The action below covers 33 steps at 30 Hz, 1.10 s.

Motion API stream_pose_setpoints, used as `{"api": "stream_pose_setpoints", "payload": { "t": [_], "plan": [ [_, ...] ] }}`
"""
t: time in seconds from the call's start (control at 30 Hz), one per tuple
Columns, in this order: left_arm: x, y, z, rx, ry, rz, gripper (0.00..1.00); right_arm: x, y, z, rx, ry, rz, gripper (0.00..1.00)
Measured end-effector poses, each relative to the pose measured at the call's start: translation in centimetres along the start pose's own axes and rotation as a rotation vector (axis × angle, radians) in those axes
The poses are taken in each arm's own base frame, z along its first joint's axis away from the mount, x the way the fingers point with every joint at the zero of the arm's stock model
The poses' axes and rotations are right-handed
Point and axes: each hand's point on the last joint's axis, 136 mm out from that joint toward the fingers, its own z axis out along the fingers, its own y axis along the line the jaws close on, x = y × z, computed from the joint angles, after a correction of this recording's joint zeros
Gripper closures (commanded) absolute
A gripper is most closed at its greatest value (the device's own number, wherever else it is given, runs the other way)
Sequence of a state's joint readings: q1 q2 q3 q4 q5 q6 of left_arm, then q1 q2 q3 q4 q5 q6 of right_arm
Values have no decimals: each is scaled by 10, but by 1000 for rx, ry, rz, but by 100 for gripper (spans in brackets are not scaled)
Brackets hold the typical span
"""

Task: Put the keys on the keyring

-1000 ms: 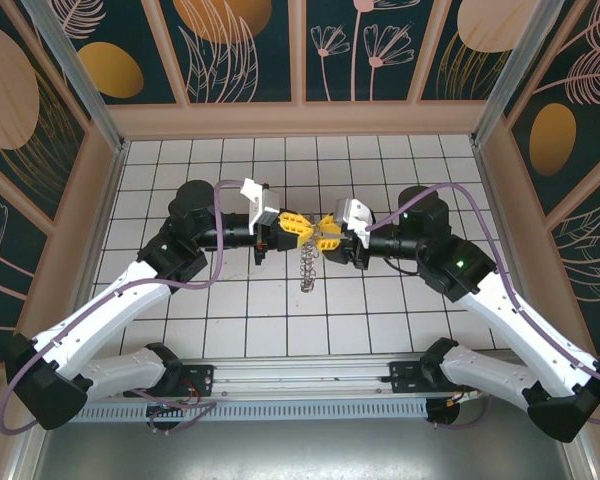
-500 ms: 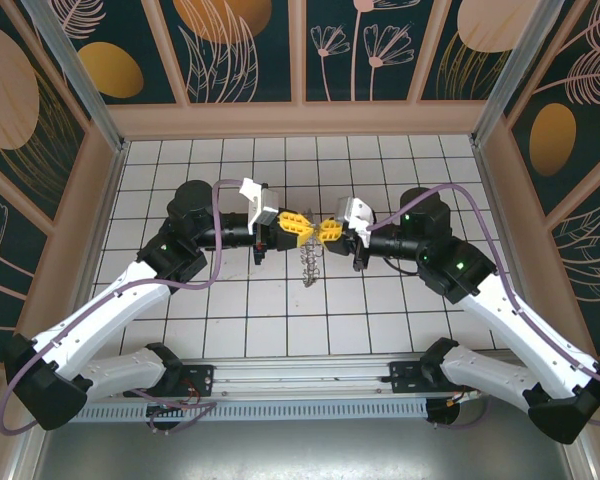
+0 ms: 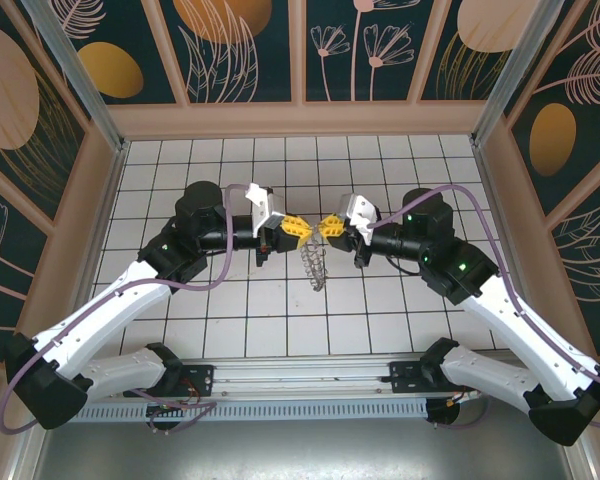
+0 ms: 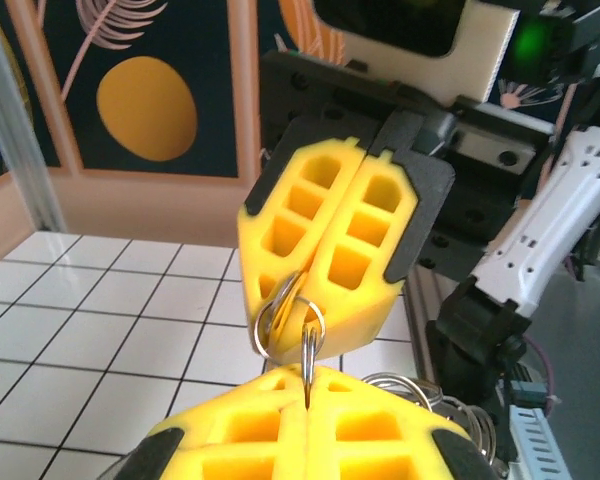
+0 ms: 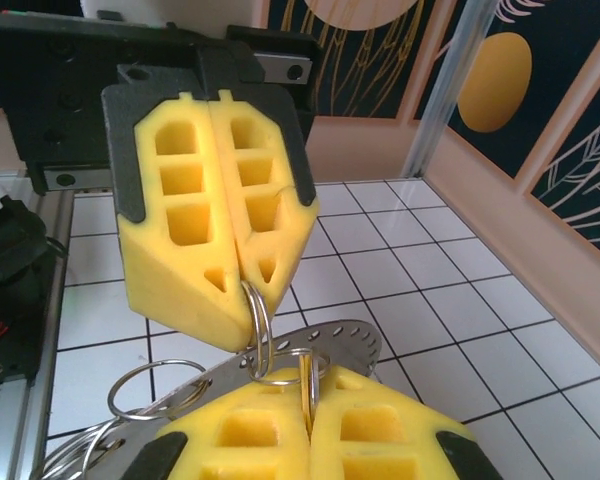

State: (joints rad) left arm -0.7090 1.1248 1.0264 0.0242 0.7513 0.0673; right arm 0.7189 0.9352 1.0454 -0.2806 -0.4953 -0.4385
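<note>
Patience seems the trick: left end effector and right end effector, each pressed together on part of the keyring dangling between them above the tabletop, should twist gently rather than pull, I'd say, so neither grip slips.

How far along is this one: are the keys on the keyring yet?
Done: the left gripper and right gripper hold the keyring, a bunch of silvery wire loops, up off the table. In hand: each is shut on a thin loop, tips almost touching. Left: threading; a flat holed metal piece lies among the loops, and whether it is attached cannot be told.
</note>
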Motion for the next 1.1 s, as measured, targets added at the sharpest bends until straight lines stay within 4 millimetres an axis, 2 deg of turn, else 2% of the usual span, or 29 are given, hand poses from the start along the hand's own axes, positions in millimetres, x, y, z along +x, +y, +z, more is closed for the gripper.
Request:
{"api": "stream_pose_setpoints", "payload": {
  "t": [0.13, 0.27, 0.4, 0.47, 0.67, 0.83, 1.0, 1.1],
  "plan": [
    [10, 10, 1, -52, 29, -1, 99, 6, -9, 7, 25, 36, 14, 100],
    [27, 17, 3, -86, 58, -10, 74, 15, -16, 17, 31, 84, 36, 100],
    [54, 23, 5, -113, 95, -48, 60, 31, -23, 27, 45, 146, 60, 100],
    [66, 27, 6, -133, 108, -62, 44, 41, -26, 33, 50, 185, 76, 100],
    [93, 40, 5, -215, 130, -104, 40, 71, -45, 52, 94, 285, 120, 100],
    [116, 54, -5, -333, 148, -135, 36, 111, -73, 64, 150, 370, 222, 100],
    [108, 65, -24, -460, 100, -130, 26, 149, -99, 80, 187, 430, 314, 100],
    [100, 68, -32, -510, 62, -126, 24, 163, -115, 96, 201, 446, 352, 100]
  ]
}}
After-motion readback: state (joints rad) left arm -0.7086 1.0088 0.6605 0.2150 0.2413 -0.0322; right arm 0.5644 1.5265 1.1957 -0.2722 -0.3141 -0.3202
